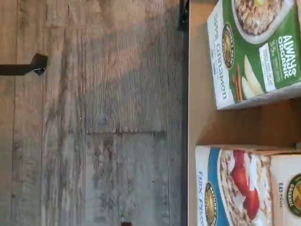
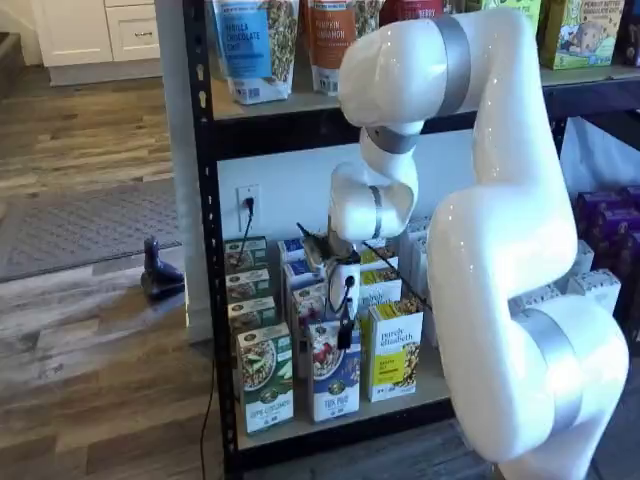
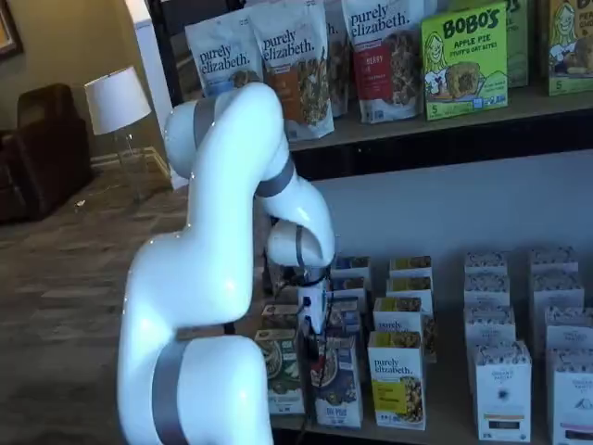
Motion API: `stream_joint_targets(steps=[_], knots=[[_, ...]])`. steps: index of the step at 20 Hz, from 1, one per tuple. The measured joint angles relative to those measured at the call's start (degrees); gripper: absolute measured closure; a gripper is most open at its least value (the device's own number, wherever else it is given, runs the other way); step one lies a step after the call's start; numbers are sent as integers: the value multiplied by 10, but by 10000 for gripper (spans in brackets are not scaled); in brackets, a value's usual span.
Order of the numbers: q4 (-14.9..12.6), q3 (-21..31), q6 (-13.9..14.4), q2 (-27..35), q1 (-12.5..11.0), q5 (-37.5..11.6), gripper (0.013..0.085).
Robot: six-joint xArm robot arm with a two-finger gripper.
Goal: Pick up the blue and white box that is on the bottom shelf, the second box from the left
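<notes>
The blue and white box (image 2: 333, 385) stands at the front of the bottom shelf (image 2: 330, 428), between a green-and-white carton (image 2: 265, 392) and a yellow carton (image 2: 394, 358). More blue cartons line up behind it. In both shelf views my gripper (image 2: 345, 333) hangs just above and in front of this box, not touching it; its black fingers show only small and dark. They stand wide with nothing in them. The wrist view shows the blue and white box (image 1: 244, 188) and the green carton (image 1: 256, 52) on the tan shelf (image 1: 202, 117). In a shelf view the gripper (image 3: 313, 345) hangs over the box (image 3: 335, 389).
White cartons (image 3: 503, 389) fill the shelf's right part. The higher board (image 2: 300, 105) carries pouches and boxes. A black rack post (image 2: 205, 250) stands left of the cartons, with a cord plugged into a wall outlet (image 2: 247, 200) behind. Wooden floor (image 1: 94, 117) lies before the shelf.
</notes>
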Motion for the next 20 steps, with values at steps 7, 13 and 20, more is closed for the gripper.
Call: stream_joint_targets(steps=[7,13,20], knots=[[-36,-54,36,14,1,78,130],[-48,-83,47,36,2,89,130],[-36,-119,32,71,-3,82,130]])
